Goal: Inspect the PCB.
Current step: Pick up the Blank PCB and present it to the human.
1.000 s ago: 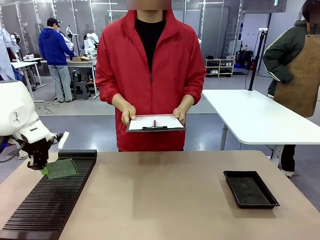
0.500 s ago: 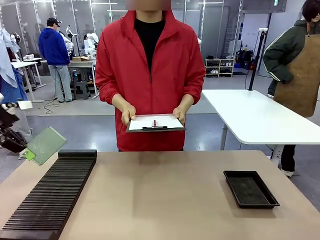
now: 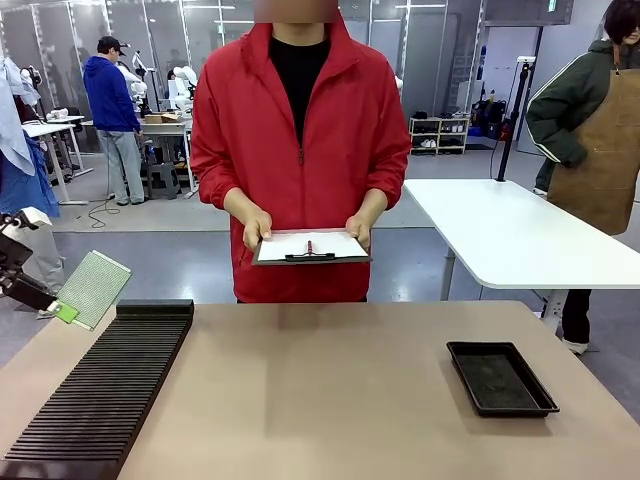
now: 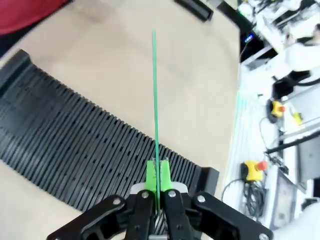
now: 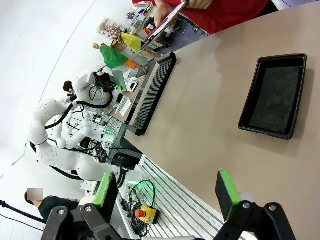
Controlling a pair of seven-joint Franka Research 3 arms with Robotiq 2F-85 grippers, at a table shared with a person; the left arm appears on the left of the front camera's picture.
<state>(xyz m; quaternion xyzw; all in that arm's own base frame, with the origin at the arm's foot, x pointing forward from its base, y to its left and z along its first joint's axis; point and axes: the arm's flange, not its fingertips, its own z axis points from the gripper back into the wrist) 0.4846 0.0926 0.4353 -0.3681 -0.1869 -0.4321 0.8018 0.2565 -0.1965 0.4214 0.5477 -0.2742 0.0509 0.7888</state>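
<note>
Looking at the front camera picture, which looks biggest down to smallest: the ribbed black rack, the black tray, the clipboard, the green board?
1. ribbed black rack
2. black tray
3. clipboard and PCB look alike; the clipboard stands farther off.

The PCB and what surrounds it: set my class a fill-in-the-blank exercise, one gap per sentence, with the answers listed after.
1. The left gripper is ____ on the PCB, gripping it by its edge.
2. The right gripper stands ____, with nothing between its pads.
3. The person holding the clipboard wears a ____ jacket.
4. The black tray lies on the ____.

Missing words: shut; open; red; table.
</note>
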